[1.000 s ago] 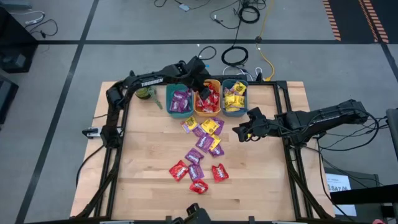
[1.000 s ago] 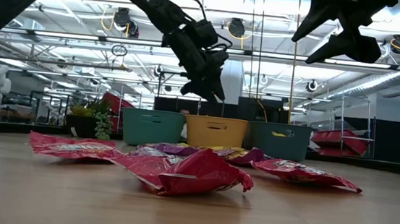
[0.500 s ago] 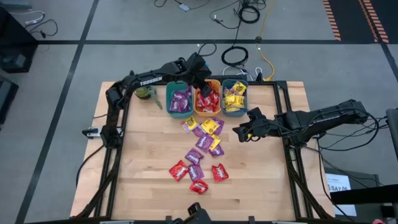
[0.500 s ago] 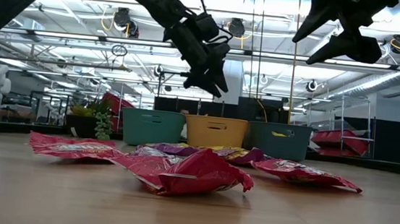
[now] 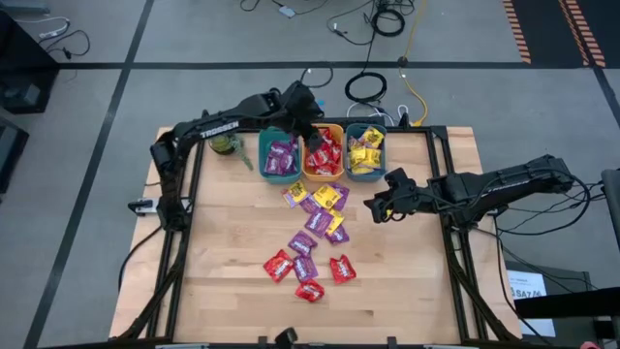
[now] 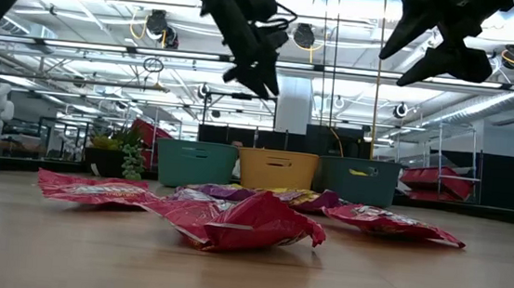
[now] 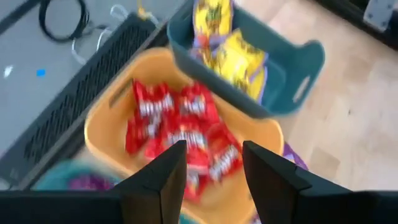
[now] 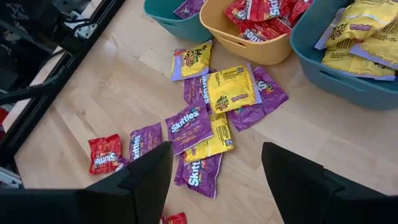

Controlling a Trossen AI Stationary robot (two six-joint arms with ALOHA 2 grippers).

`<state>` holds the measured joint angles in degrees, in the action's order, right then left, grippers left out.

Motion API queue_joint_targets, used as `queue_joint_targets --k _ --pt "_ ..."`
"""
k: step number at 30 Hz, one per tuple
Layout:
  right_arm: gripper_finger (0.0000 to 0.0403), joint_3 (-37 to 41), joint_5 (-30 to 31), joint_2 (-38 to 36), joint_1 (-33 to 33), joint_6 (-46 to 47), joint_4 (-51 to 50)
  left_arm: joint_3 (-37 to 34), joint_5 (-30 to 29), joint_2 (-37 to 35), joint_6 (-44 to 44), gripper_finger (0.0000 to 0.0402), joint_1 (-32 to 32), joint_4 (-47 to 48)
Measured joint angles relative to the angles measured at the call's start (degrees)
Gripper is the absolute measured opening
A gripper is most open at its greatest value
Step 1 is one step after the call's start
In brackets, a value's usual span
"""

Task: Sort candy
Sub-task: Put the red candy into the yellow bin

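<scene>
Purple and yellow candy packets (image 5: pixel 320 206) lie flat mid-table, with several red ones (image 5: pixel 308 271) nearer the near edge. Three bins stand at the far edge: a teal one with purple packets (image 5: pixel 281 155), an orange one with red packets (image 5: pixel 325 152) and a teal one with yellow packets (image 5: pixel 365 150). My left gripper (image 7: pixel 212 163) hangs open and empty above the orange bin (image 7: pixel 102 134), high in the low view (image 6: pixel 255 65). My right gripper (image 8: pixel 214 180) is open in the air to the right of the loose packets (image 8: pixel 211 109), and shows in the high view (image 5: pixel 373 206).
A small green plant (image 5: pixel 228 145) stands left of the bins. The black frame rails (image 5: pixel 441 194) run along the table's left, right and far sides. Bare wood (image 5: pixel 232 242) lies left of the packets and between them and the right rail.
My left gripper has risen from just over the orange bin and drawn back a little toward the table's far-left. The right arm and the packets on the table have kept still.
</scene>
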<state>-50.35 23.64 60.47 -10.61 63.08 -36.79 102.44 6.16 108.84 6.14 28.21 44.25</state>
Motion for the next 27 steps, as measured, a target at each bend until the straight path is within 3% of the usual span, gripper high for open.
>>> queue_joint_targets --k 6,17,23,27 --pt "0.0238 0.0 -0.1 0.0 0.0 -2.9 -0.3 -8.2 -5.2 -6.6 8.6 0.0164 -5.3 1.9" --pt "0.0238 0.0 -1.5 0.0 0.0 -7.9 -2.6 -34.1 -12.9 -23.5 34.7 0.0164 -22.9 -3.8" --pt "0.0238 0.0 -1.5 0.0 0.0 -10.3 -3.0 -39.3 -17.6 -25.4 53.9 0.0164 -37.5 -4.9" --pt "0.0238 0.0 -1.5 0.0 0.0 -10.4 -3.0 -39.5 -18.7 -22.4 59.5 0.0164 -46.2 -4.8"
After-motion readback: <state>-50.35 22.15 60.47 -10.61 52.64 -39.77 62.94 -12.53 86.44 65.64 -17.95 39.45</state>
